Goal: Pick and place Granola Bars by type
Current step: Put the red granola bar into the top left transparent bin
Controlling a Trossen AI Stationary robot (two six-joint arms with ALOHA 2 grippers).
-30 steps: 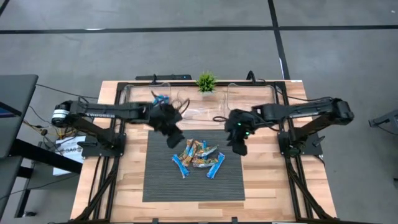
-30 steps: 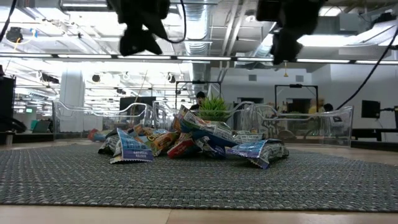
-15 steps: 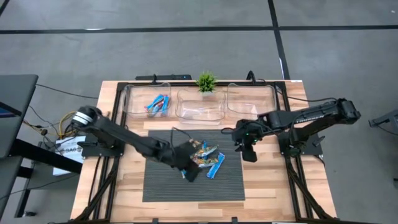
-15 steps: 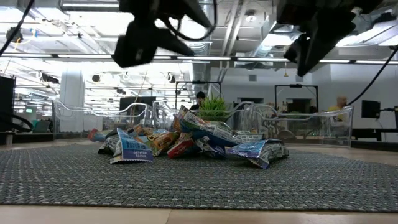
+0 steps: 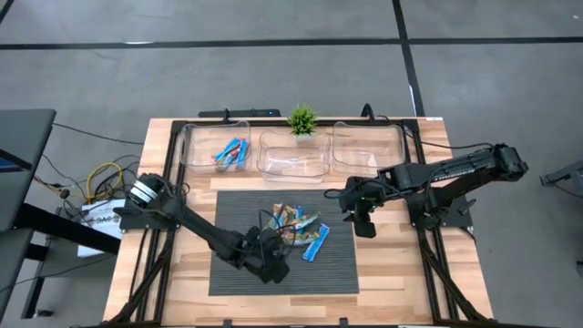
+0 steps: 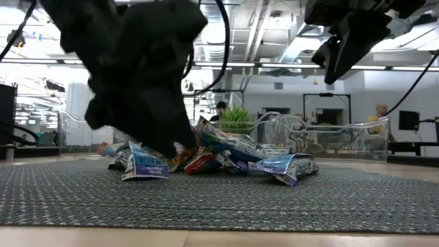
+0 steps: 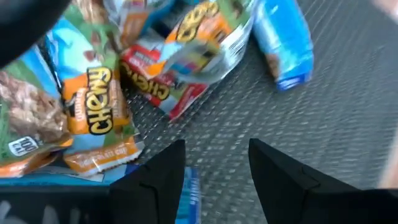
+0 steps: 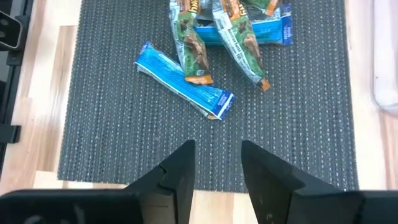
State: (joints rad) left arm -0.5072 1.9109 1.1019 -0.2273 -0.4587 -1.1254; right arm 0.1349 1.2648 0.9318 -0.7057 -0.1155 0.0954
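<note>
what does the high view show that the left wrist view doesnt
Only the high view shows the whole layout: three clear bins along the table's far edge, blue bars already in the left one, the plant, and the right gripper held open beside the pile. Only the left wrist view shows print: "Chewy" on the orange bar, and the left gripper open, close over the mat. Both show the pile of bars on the mat, with a loose blue bar at its edge.
</note>
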